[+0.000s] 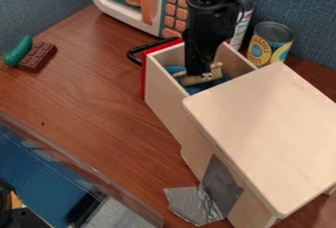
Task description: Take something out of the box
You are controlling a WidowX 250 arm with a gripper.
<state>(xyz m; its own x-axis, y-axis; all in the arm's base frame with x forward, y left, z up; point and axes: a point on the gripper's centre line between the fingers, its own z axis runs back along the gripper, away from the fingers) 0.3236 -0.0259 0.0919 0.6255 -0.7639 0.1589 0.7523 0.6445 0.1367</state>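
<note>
My gripper hangs straight down into the open end of the wooden box, a drawer-like compartment with a red front and a black handle. A tan toy lies at the gripper's tip, on blue cloth inside the box. The arm hides part of the toy and of the box's inside, and I cannot tell whether the toy is held.
A wooden lid-like top covers the box's right part. Behind stand a toy microwave and cans. A chocolate bar and green toy lie left. Silver tape sticks out in front.
</note>
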